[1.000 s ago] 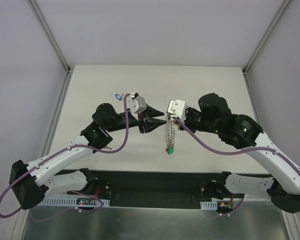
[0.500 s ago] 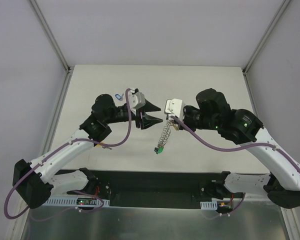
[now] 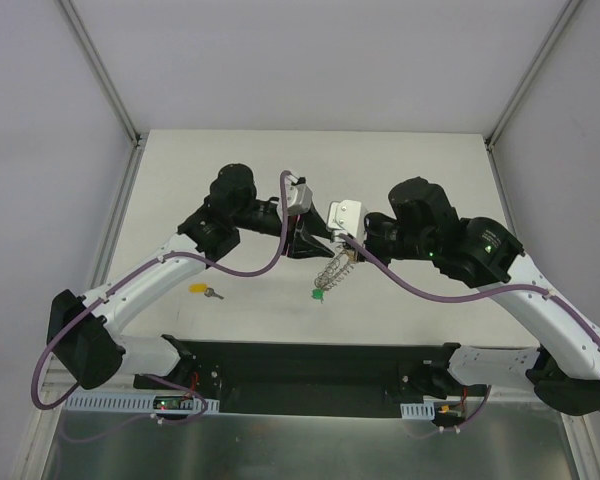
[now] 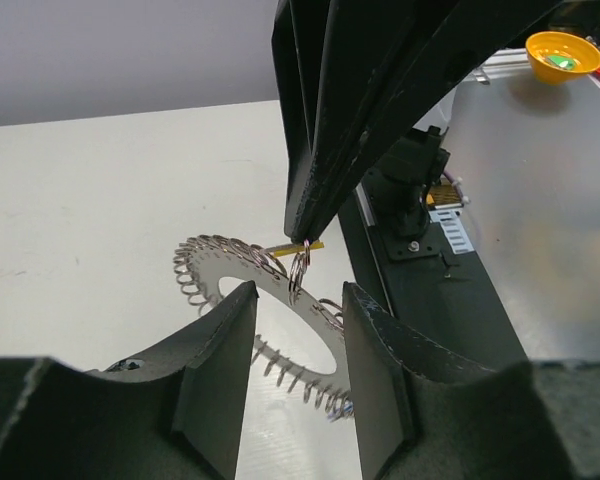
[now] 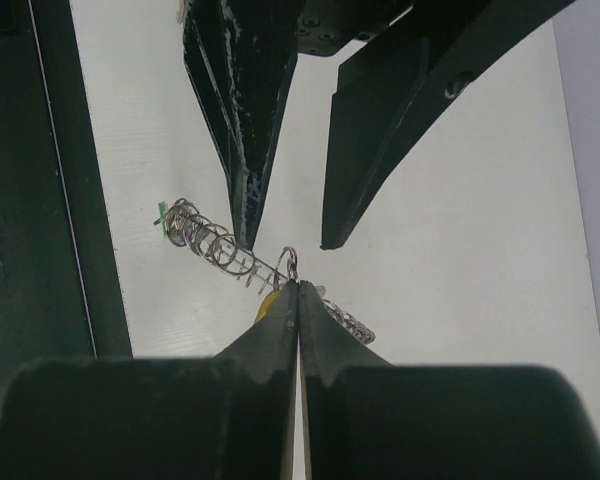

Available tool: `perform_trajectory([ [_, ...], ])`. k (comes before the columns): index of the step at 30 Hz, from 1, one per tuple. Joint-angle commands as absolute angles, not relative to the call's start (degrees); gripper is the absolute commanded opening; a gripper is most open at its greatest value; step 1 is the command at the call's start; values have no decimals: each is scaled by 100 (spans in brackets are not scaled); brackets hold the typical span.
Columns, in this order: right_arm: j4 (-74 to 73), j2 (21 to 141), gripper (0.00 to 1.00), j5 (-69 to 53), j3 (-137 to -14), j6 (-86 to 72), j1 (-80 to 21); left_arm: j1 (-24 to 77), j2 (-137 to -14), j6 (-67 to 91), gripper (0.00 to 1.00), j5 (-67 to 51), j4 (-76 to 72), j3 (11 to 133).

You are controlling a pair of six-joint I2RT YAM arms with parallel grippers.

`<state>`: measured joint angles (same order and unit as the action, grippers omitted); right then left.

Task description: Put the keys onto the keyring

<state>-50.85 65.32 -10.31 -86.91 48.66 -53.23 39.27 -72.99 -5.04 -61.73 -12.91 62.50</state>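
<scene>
My right gripper (image 3: pixel 342 252) is shut on the keyring (image 3: pixel 332 272) and holds its rim above the table; a yellow bit shows at its fingertips (image 4: pixel 300 232). The grey coiled ring hangs tilted, with a green-headed key (image 3: pixel 318 294) at its low end. In the right wrist view the gripper (image 5: pixel 298 285) pinches the ring (image 5: pixel 220 245) edge-on, with the green key (image 5: pixel 163 214) at the far end. My left gripper (image 3: pixel 318 243) is open and empty, right next to the ring; in its own view (image 4: pixel 295 340) the ring (image 4: pixel 242 272) lies just beyond its fingers. A yellow-headed key (image 3: pixel 202 291) lies on the table. The blue key is hidden.
The black base plate (image 3: pixel 310 365) runs along the near table edge. An orange bowl (image 4: pixel 563 55) sits on the metal surface beyond it. White walls stand at the table's left, right and back.
My left arm has turned its gripper, keeping its open fingers close to the ring. The ring has tilted and shifted left. The yellow key is now uncovered; the blue key is covered.
</scene>
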Motion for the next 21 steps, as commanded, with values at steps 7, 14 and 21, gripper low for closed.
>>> perform_trajectory([
  [7, -4975, 6495, 1, -1090, -9009, 4913, -5379, 3902, -7602, -624, 36, -6451, -1195, 6618],
  [14, -4983, 6495, 1, -1064, -8974, 4913, -5388, 3946, -7655, -580, 15, -6460, -1195, 6671],
  [21, -5071, 6460, 1, -914, -8947, 4922, -5388, 3946, -7489, -484, 0, -6145, -1187, 6601],
])
